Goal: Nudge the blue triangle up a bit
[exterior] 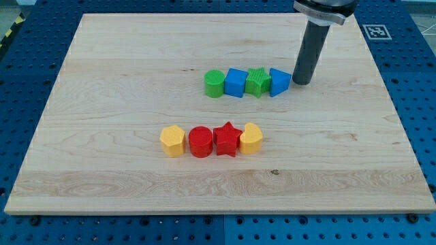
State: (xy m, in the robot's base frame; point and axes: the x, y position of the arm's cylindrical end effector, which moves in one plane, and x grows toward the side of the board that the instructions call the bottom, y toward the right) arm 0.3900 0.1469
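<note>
The blue triangle (278,82) lies at the right end of a row of four blocks in the upper middle of the wooden board (102,102). To its left sit a green star (257,82), a blue cube (235,82) and a green cylinder (214,84), all touching in a line. My tip (301,82) stands just to the right of the blue triangle, very close to its right corner or touching it.
A second row lies lower on the board: a yellow hexagon (173,140), a red cylinder (201,141), a red star (227,139) and a yellow heart-shaped block (251,138). A blue perforated table (415,82) surrounds the board.
</note>
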